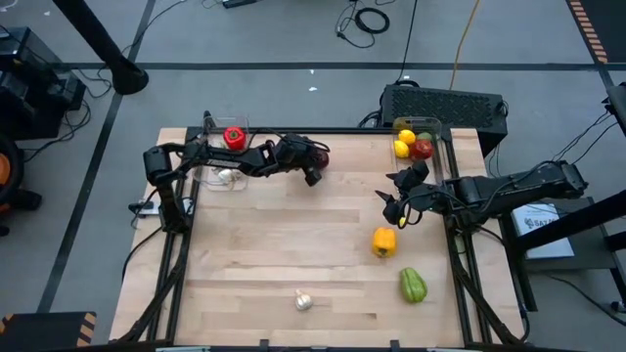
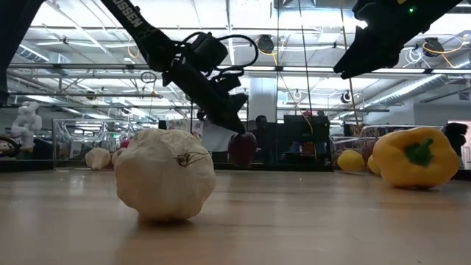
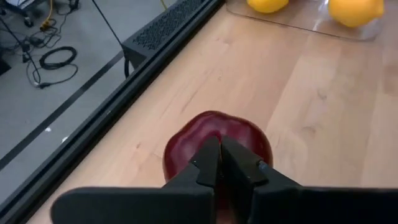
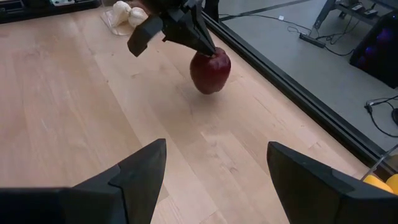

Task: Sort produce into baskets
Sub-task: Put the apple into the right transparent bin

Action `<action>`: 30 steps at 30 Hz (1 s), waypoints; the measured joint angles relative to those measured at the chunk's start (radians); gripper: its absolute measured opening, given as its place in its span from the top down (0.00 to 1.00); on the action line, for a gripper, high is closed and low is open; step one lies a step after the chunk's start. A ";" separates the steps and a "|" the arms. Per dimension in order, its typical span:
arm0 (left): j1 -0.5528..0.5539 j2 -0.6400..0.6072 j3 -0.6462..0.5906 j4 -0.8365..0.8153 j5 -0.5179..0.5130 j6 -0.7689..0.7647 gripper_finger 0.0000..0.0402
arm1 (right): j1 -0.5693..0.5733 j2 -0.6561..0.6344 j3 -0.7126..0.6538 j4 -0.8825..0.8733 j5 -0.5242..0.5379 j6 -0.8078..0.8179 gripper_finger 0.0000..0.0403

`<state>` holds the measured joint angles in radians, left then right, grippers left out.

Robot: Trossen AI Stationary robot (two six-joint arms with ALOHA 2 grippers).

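While the left gripper pinches the stem of a round dark red apple near the wooden table's back edge, the apple hangs just above the wood. The right gripper waits with its fingers spread wide, holding nothing, beside a clear plastic basket.

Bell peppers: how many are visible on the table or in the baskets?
3. A yellow pepper and a green pepper lie on the table near the right edge; a red pepper sits in the left basket. Others may be hidden.
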<state>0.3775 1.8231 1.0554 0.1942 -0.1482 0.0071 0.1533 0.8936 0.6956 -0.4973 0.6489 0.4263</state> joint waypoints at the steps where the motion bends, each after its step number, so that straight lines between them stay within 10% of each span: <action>1: 0.000 -0.006 0.000 -0.007 0.003 0.000 0.96 | 0.000 0.000 0.000 0.000 0.000 0.000 0.33; 30: -0.174 -0.051 0.344 0.005 0.121 0.025 0.99 | 0.160 -0.124 0.150 0.193 0.014 -0.243 0.33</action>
<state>0.2037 1.7720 1.3995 0.1990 -0.0269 0.0321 0.3136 0.7692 0.8455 -0.3040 0.6631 0.1830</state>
